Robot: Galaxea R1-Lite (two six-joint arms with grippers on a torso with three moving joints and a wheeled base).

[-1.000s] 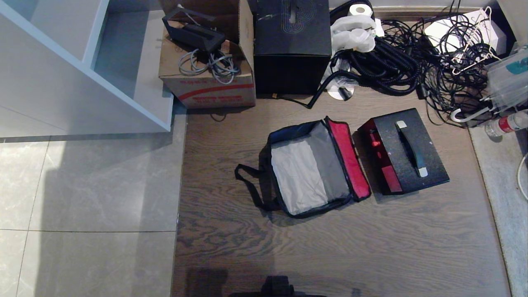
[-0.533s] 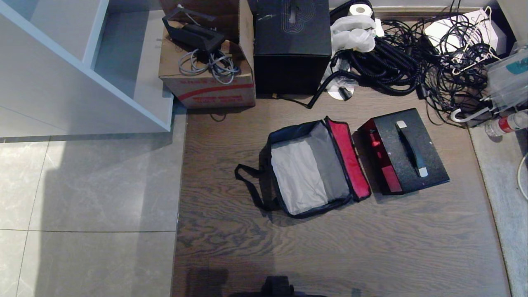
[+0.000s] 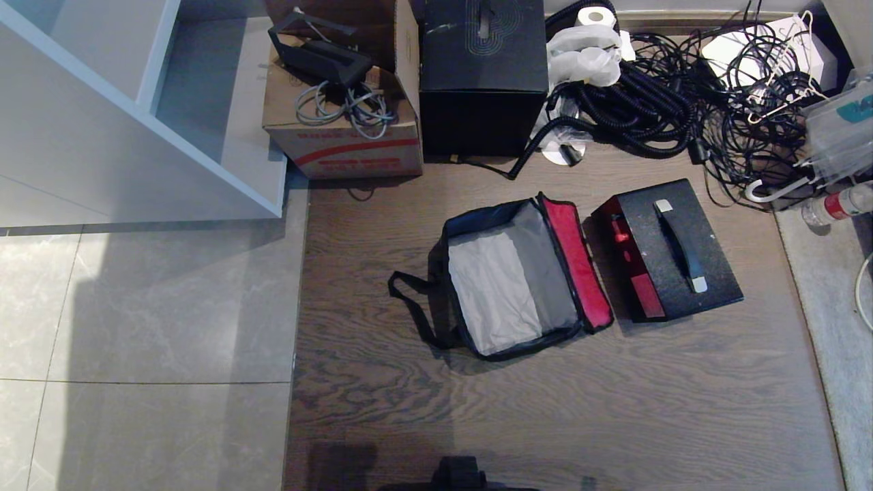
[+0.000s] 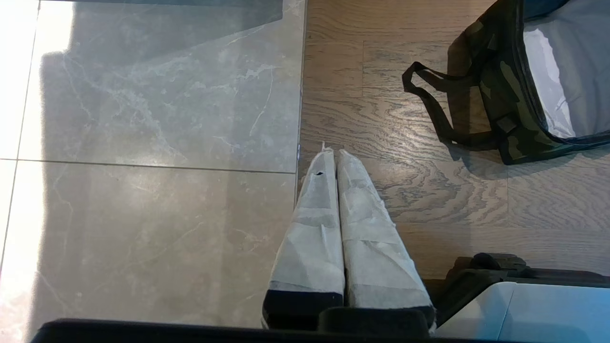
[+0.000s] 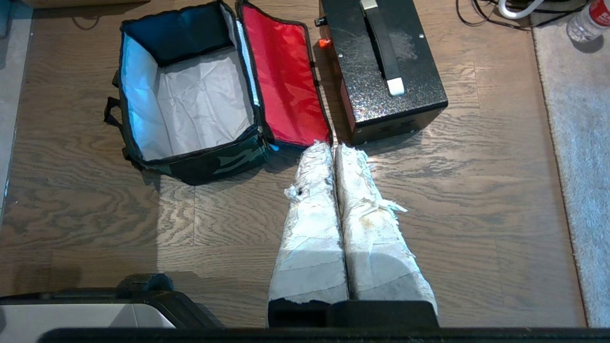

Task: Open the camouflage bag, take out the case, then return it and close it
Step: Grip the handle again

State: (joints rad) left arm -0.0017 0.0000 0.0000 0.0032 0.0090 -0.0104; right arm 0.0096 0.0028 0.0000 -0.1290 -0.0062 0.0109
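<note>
Both grippers clenched, empty. From my right gripper (image 5: pixel 335 148) the case (image 5: pixel 381 76) lies at one o'clock, handle probably running twelve-to-six; bag (image 5: pixel 190 95) at eleven.

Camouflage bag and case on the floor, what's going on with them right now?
Nothing is being handled. The camouflage bag lies open and empty on the wood floor, its red lid folded toward the case beside it. The left pincer and right pincer are both shut, hanging above the floor, holding nothing.
</note>
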